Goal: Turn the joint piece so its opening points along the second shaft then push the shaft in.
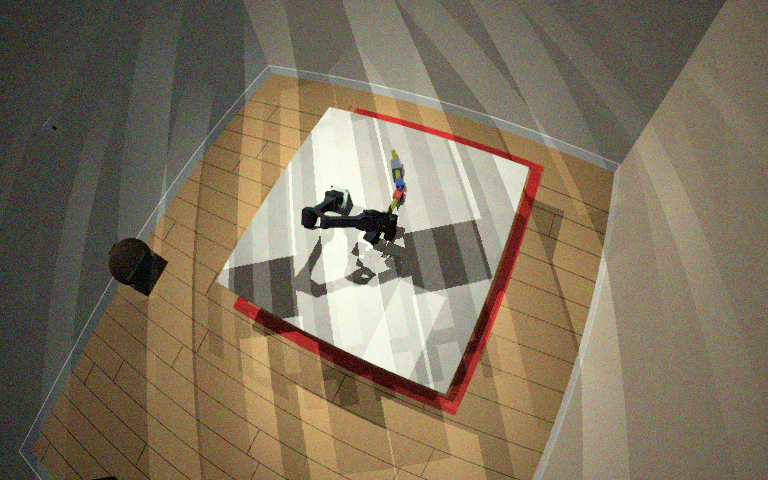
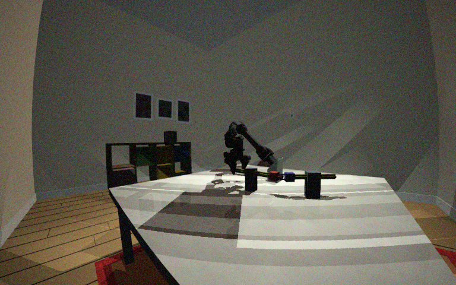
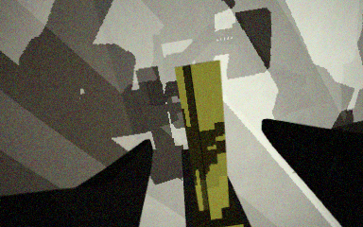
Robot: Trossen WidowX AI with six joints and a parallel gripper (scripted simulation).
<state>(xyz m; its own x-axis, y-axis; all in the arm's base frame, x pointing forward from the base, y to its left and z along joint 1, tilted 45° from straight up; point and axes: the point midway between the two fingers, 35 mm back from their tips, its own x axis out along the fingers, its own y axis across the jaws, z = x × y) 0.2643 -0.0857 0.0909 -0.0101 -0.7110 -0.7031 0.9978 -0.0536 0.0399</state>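
Note:
The fixed shaft (image 2: 328,176) (image 1: 394,153) runs through its dark block (image 2: 312,185) (image 1: 396,164) to a blue hinge part (image 2: 289,176) (image 1: 399,183). Beside it is the red square joint piece (image 2: 274,176) (image 1: 398,194). The second shaft (image 2: 262,174) (image 1: 392,206) (image 3: 208,99), yellow, runs through the other block (image 2: 251,179) and meets the red piece at its near side; how deep it sits inside is too small to tell. My gripper (image 2: 239,170) (image 3: 206,134) is open and empty at the second shaft's outer end, one finger on each side of it in the wrist view.
The white table (image 1: 351,305) (image 2: 302,231) carries the arm's base (image 1: 339,195) beside the shafts. My arm (image 1: 339,221) (image 2: 252,139) reaches over from the base. A shelf (image 2: 107,164) stands beyond the table, and a dark round-topped object (image 1: 129,260) stands on the floor.

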